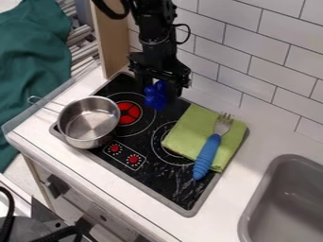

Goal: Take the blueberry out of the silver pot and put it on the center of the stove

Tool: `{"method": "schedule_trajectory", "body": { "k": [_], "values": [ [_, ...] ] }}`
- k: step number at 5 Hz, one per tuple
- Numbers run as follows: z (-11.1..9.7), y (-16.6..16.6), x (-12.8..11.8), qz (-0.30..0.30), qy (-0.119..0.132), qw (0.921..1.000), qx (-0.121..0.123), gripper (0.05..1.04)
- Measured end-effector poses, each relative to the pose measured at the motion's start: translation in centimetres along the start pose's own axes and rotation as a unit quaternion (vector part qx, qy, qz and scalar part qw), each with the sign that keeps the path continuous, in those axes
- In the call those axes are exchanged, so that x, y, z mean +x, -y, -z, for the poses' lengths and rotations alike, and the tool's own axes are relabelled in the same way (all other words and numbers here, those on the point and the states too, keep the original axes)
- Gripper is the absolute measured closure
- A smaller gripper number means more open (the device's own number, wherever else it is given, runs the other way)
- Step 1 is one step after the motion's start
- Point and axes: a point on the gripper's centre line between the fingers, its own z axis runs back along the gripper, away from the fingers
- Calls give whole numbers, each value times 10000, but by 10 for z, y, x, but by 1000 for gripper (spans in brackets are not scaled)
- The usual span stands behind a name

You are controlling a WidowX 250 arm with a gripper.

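1. Silver pot (88, 121): located on the left of the stove (161, 182); no blueberry is seen inside.
2. Blueberry (156, 96): observed at the gripper (160, 93), by the stove's rear middle. It is judged light, smooth and fairly stiff; 1 hold across its middle is advised.
3. Gripper: pointed down; it is partly opened, and the blueberry is gripped.

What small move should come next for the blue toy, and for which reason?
I would move the blue toy forward, toward the middle of the stove: it seems held in the pincer, but at the back, beside the red burner, and the pot looks empty.
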Motion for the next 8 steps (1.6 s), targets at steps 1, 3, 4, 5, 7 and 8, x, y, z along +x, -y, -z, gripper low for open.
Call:
{"method": "schedule_trajectory", "body": {
  "k": [1,3,4,5,7,8],
  "values": [
    [13,-8,0,343,211,9991,-92,339],
    [39,-15,-1,242,49,9994,-226,339],
    [48,-15,-3,215,-198,9991,-309,270],
    [47,-13,-4,190,-314,9987,-357,70],
    [-3,3,-2,373,-92,9992,-78,78],
    [-25,16,-14,345,-122,9993,-58,79]
  ]
}}
